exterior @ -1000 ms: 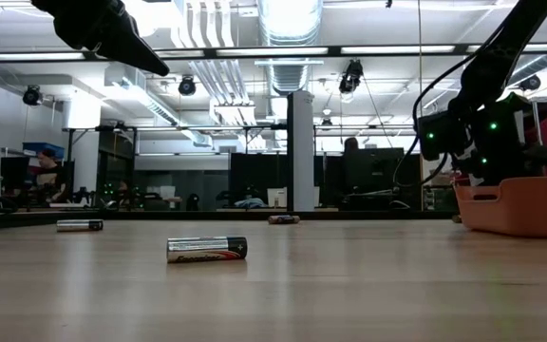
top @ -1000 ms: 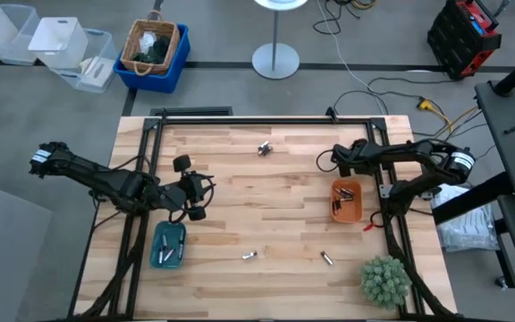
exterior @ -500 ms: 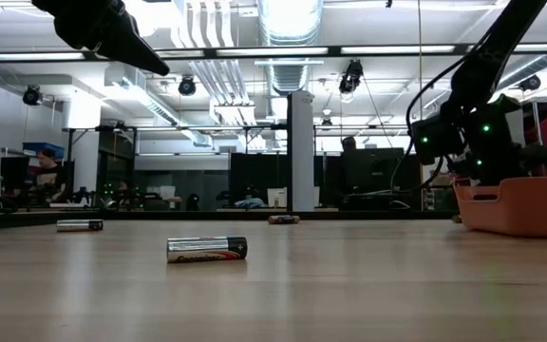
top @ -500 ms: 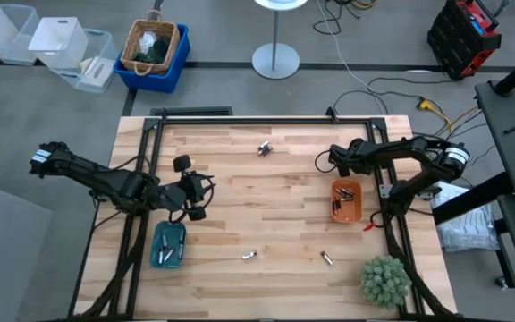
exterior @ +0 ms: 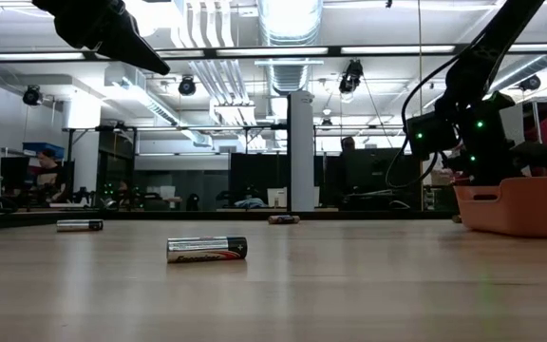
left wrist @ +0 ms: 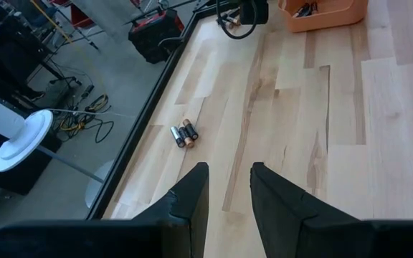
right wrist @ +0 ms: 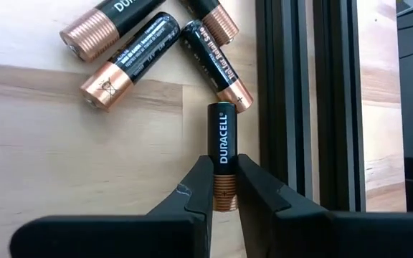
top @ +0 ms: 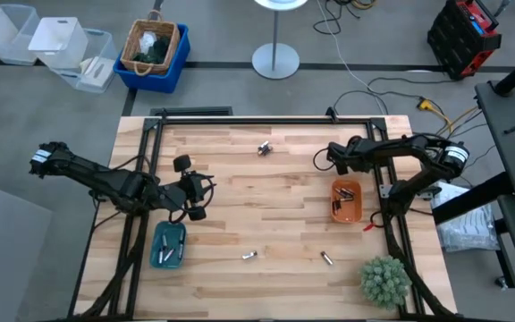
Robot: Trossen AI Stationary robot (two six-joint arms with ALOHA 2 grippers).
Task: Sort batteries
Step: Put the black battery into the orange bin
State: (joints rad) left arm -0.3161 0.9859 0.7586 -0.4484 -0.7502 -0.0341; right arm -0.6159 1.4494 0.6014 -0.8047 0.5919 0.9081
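Presently: right pincer [right wrist: 220, 188], upper right of the high view, clenched on one battery [right wrist: 221, 147] at its copper end. Batteries: small rigid cylinders, likely smooth, light, prone to roll; best pinched mid-barrel. Others lie loose on the bench [top: 266, 210]. Left pincer [left wrist: 227, 190]: parted, empty.

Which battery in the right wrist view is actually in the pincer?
The upright Duracell battery clamped in the right pincer. The four other batteries lie loose on the wood beyond it, untouched.
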